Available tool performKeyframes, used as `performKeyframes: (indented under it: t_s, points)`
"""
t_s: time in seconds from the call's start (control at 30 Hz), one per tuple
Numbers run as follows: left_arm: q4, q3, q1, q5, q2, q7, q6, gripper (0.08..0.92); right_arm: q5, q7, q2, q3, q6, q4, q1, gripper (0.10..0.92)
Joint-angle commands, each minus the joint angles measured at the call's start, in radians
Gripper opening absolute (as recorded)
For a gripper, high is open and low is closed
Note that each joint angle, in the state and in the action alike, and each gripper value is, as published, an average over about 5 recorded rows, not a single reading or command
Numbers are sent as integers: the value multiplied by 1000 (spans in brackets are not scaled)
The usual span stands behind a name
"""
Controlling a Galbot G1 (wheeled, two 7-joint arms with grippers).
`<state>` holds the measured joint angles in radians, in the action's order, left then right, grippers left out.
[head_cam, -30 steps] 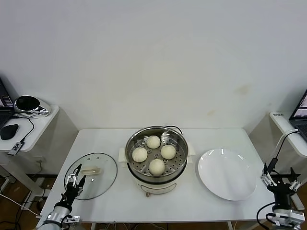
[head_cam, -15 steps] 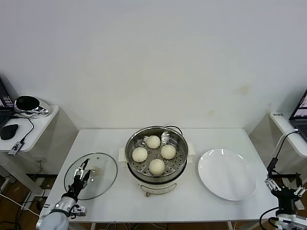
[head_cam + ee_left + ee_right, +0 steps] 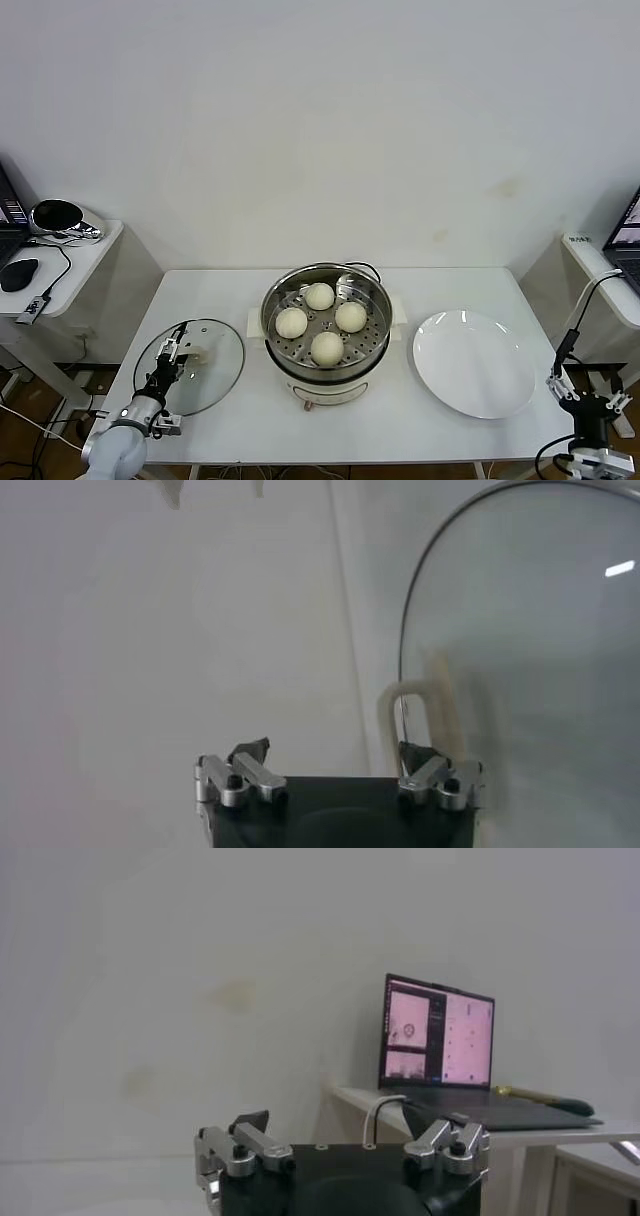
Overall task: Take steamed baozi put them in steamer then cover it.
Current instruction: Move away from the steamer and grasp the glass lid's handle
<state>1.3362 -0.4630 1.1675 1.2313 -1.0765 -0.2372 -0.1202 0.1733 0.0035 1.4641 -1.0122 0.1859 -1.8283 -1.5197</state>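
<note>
On the white bench (image 3: pixel 450 440) I am looking at the steamer (image 3: pixel 326 330) sitting mid-way across, with all four steamed baozi (image 3: pixel 327 347) already lying on its perforated tray, so I judge the covering step is the one in hand. Just to its left the cover (image 3: pixel 190 366) is lying flat, apart from the pot, and my left gripper (image 3: pixel 167 366) is hanging over its near side with the jaws parted and nothing between them. I am aiming to straddle the cream handle (image 3: pixel 415 715) squarely, closing across its narrow width so the glass is not tipping when I lift, then lowering it level onto the steamer rim. The head view is giving me the whole layout, including the empty white plate (image 3: pixel 473 362) to the right and the right gripper (image 3: pixel 590 407) parked off the bench corner, jaws wide and empty. The left wrist view is showing what the head view is hiding: the handle is lying off to one finger's side, not centred between the jaws.
</note>
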Motion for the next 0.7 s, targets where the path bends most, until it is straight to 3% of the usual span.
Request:
performKeyframes:
  t_s: [0.03,0.43,0.7]
  points:
    - [-53,18,-29,-27,2,10,7,662,-2,-1,2,2,0,3,-1,823]
    - [-44,19,-15,-122,8,-31,35,316,-1,-8,-3,4,1,2,-6,823]
    - [211,-66,122,-202,35,-32,125,141,-4,-14,-8,4,2,-9,-16,823]
